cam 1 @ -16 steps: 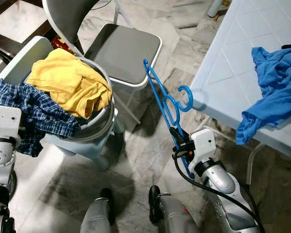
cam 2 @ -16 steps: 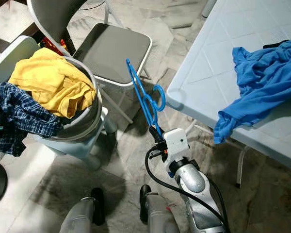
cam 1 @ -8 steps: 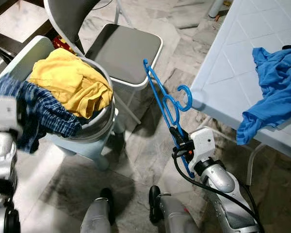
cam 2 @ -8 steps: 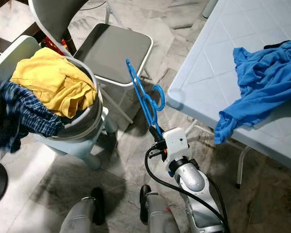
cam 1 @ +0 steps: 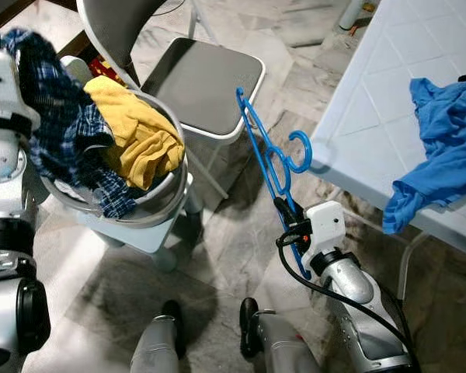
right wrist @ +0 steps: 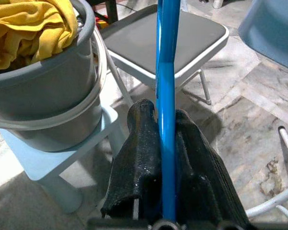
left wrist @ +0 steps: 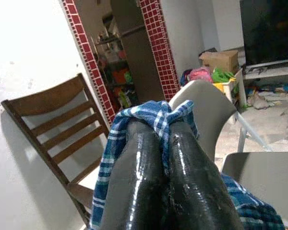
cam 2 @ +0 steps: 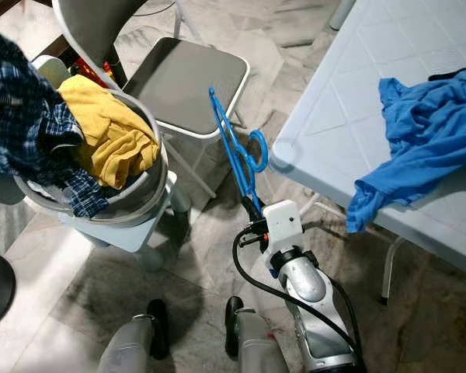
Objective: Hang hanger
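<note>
- My right tool (cam 1: 289, 220), low centre of the frame, is clamping the blue hanger (cam 1: 266, 159) between closed fingers; the hanger is pointing up beside the bench (cam 1: 373, 85).
- My left tool (left wrist: 165, 132), upper left, is pinching the plaid shirt (cam 1: 50, 116) above the bucket (cam 1: 151, 214).

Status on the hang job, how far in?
Early. Done: right gripper is shut on the blue hanger, held upright between the folding chair and the white table. In hand: left gripper is shut on the plaid shirt, raised above the bucket. Left: the shirt is not on the hanger yet, and nothing is hung.
</note>
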